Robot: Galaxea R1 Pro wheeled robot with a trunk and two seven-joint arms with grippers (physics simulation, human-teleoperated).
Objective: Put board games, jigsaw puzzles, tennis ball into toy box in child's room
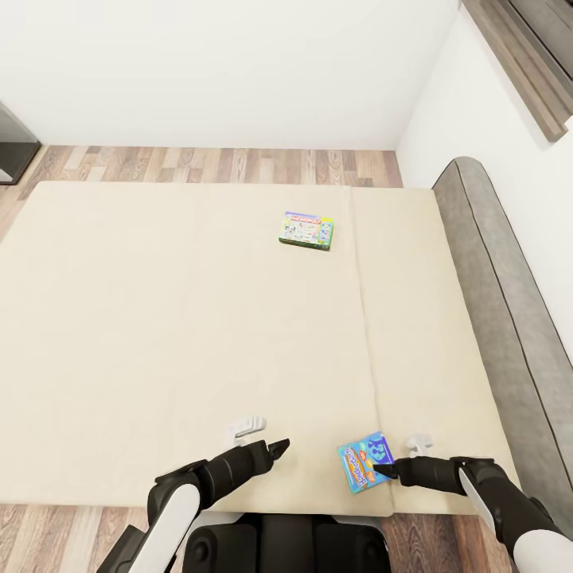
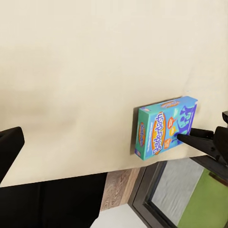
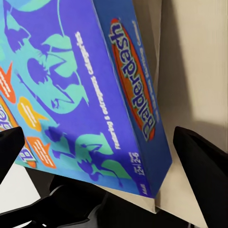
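Bright, even, flat render light; the plain beige mattress (image 1: 175,318) shows no glare. Soft shadows beside the blue rectangular game box (image 3: 80,85) in the right wrist view; the box's print there is a little fuzzy.

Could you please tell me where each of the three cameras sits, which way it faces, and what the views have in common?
Head view: from the robot's head, looking down over the bed, the Monopoly box, the blue game box and both arms.
Left wrist view: on the left arm, facing across the mattress to the blue game box and the right gripper.
Right wrist view: on the right arm, close up on the blue game box between its open jaws.
Shared: all three show the blue game box.
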